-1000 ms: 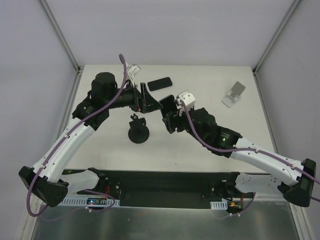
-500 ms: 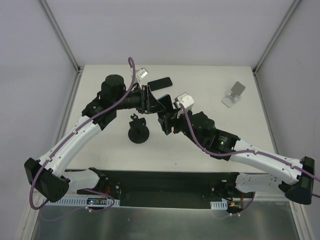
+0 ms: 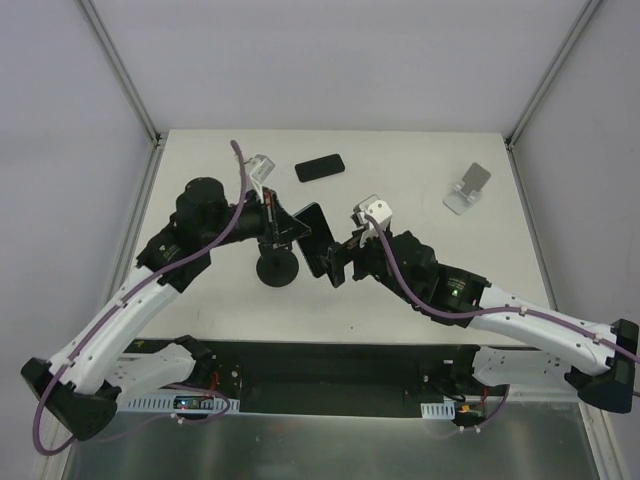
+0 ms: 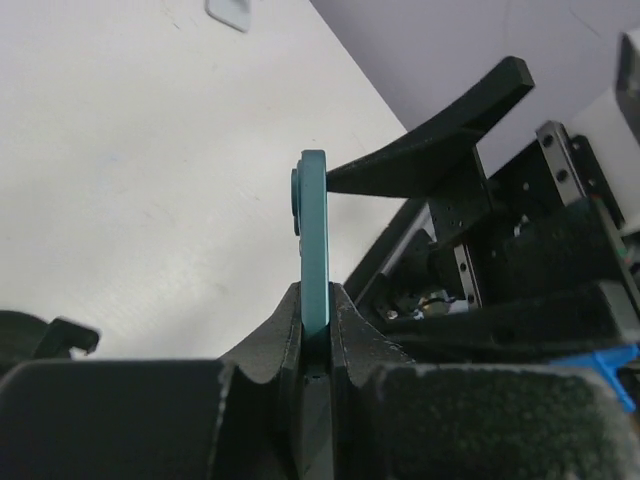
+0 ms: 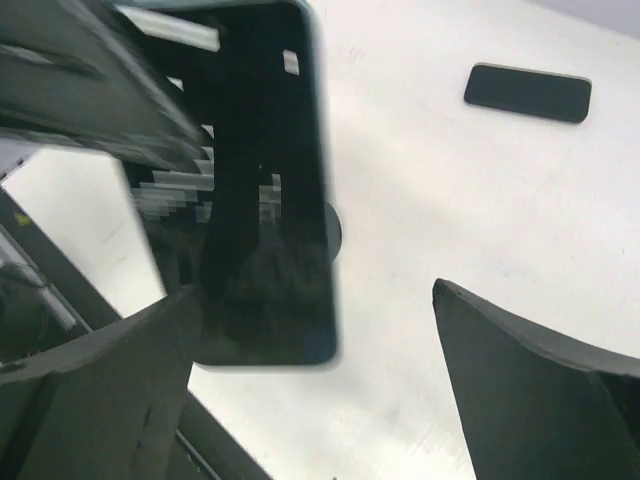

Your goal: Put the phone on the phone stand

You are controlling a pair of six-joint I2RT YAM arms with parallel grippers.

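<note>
Top external view has the phone (image 3: 319,167) held up in the left gripper. It is in the left gripper's jaws, between the two grippers. Its long axis runs mostly front to back, slanting from back left to front right. The stand (image 3: 467,189) sits just in front of the left gripper, close to the phone.

The left gripper holds the phone, so it is busy. Its jaws are pressed onto the lower edge of the phone, a teal-edged dark slab (image 4: 314,230), held up on edge above the round-based black stand (image 3: 277,268). The right gripper is spread wide and carries nothing. It faces the slab's glossy face, and it is the farther one from the stand. I judge it the freer arm.

Right wrist view shows the phone large and close, at the left of the view. Whether the left finger (image 5: 120,390) touches the slab's corner I cannot tell. The slab's glare hides much of what is behind it.
</note>
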